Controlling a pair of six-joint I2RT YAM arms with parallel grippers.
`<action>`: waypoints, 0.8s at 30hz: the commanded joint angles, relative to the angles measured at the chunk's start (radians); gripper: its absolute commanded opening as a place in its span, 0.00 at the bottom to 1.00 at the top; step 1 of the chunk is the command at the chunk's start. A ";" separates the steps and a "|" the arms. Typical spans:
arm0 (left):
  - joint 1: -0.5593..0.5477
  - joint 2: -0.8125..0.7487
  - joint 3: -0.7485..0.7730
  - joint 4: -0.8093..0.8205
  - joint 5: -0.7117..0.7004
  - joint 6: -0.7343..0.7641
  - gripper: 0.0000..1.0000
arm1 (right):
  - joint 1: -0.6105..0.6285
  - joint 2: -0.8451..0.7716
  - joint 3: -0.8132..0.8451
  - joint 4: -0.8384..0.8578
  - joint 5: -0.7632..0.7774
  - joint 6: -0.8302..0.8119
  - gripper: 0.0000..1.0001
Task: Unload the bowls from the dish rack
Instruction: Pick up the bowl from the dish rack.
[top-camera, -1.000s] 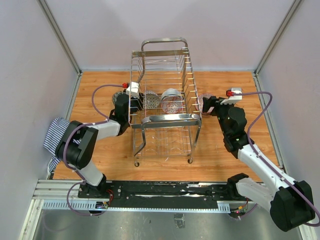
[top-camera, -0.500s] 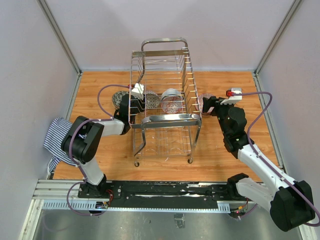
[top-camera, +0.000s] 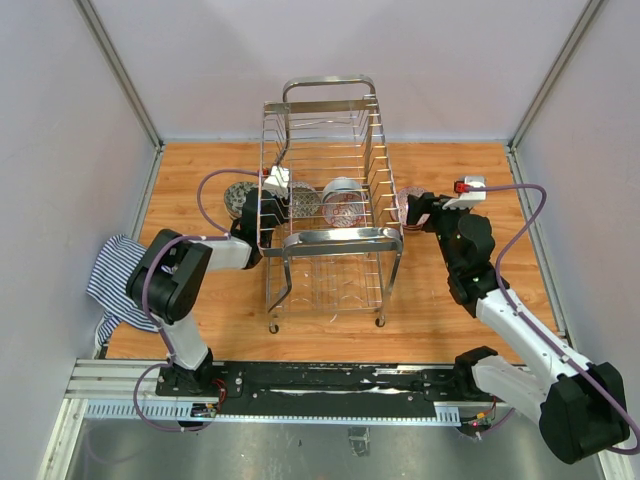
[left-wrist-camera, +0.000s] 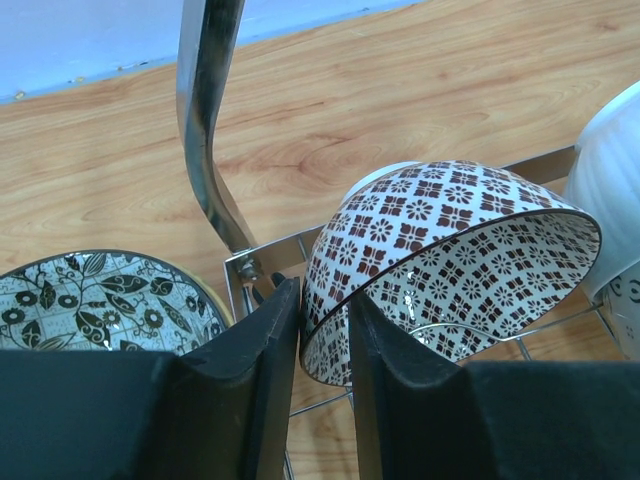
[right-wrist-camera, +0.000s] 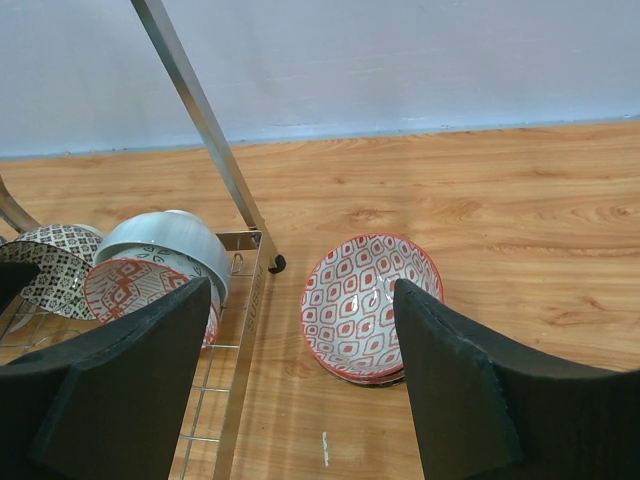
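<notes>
The dish rack (top-camera: 340, 237) stands mid-table, its chrome tube (left-wrist-camera: 205, 90) close in the left wrist view. Inside it a brown-patterned bowl (left-wrist-camera: 450, 230) (top-camera: 303, 203) leans on its side. My left gripper (left-wrist-camera: 322, 300) (top-camera: 275, 195) is shut on its rim, one finger outside the wall and one inside. Further along the rack sit a grey-white bowl (right-wrist-camera: 165, 240) and a red-patterned bowl (right-wrist-camera: 135, 285). My right gripper (right-wrist-camera: 300, 290) (top-camera: 412, 208) hangs open over a red-and-white bowl (right-wrist-camera: 370, 300) resting on the table right of the rack.
A dark leaf-patterned bowl (left-wrist-camera: 90, 300) (top-camera: 238, 196) lies on the table just left of the rack. A striped cloth (top-camera: 112, 280) is bunched at the left edge. Grey walls close in the wooden table on three sides.
My left gripper has moved right, in through the rack's side, and its jaws have narrowed onto the brown-patterned bowl's rim. The right arm has stayed where it was.
</notes>
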 joint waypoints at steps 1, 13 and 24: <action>-0.014 0.015 0.015 0.057 -0.024 0.004 0.30 | -0.015 -0.021 -0.010 0.033 0.003 0.000 0.75; -0.022 0.012 -0.004 0.089 -0.021 -0.003 0.08 | -0.015 -0.027 -0.013 0.030 0.000 0.003 0.75; -0.053 0.011 -0.040 0.189 -0.051 0.018 0.01 | -0.015 -0.036 -0.019 0.027 0.005 0.002 0.75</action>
